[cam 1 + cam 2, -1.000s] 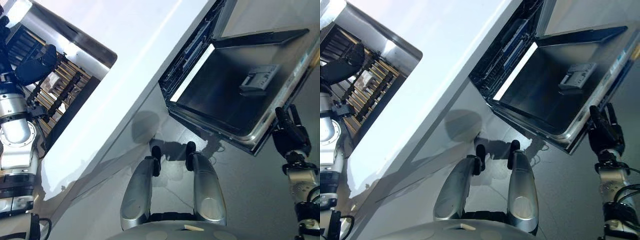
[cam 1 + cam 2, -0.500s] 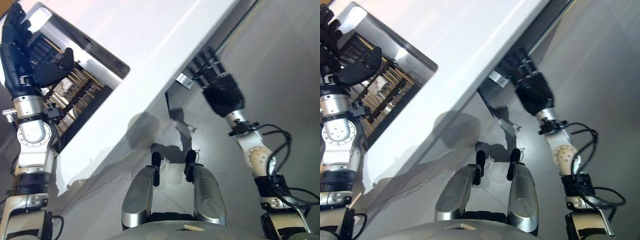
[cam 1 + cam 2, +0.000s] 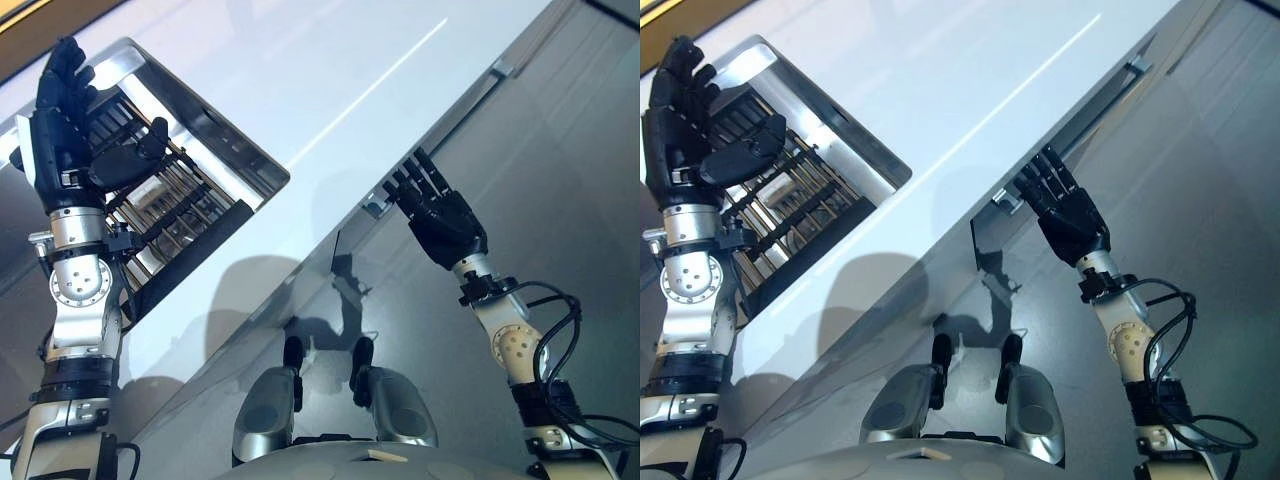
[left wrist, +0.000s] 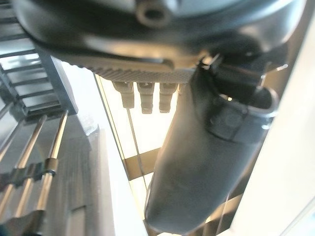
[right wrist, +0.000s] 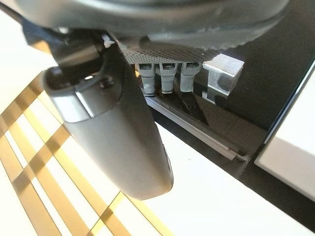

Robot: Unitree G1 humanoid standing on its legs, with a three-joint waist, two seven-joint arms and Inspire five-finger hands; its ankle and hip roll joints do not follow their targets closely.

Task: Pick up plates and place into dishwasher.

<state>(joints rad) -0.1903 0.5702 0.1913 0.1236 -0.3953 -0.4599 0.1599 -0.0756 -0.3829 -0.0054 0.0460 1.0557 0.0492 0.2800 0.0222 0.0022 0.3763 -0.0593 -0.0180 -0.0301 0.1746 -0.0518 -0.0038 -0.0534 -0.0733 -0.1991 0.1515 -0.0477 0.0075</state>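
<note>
My left hand (image 3: 60,150) is raised over the sink (image 3: 215,130) at the left, fingers straight, thumb (image 4: 211,147) standing out, holding nothing. A dark wire dish rack (image 3: 170,215) lies in the sink; I cannot make out any plate in it. My right hand (image 3: 445,220) is open, its straight fingers against the top of the dishwasher's dark front (image 3: 985,235) just under the counter edge. A silver handle bracket (image 3: 374,207) sits by the fingertips and shows close up past the right hand (image 5: 113,132) as the bracket (image 5: 222,73). The dishwasher door stands shut.
A long white counter (image 3: 330,100) runs diagonally across the view, with the sink cut into it at the left. A second silver bracket (image 3: 497,70) sits further along the cabinet front. Grey floor (image 3: 560,180) spreads out at the right.
The dishwasher door, open a second ago, has swung up shut with my right hand following it. My left hand has risen above the sink. The camera has shifted too.
</note>
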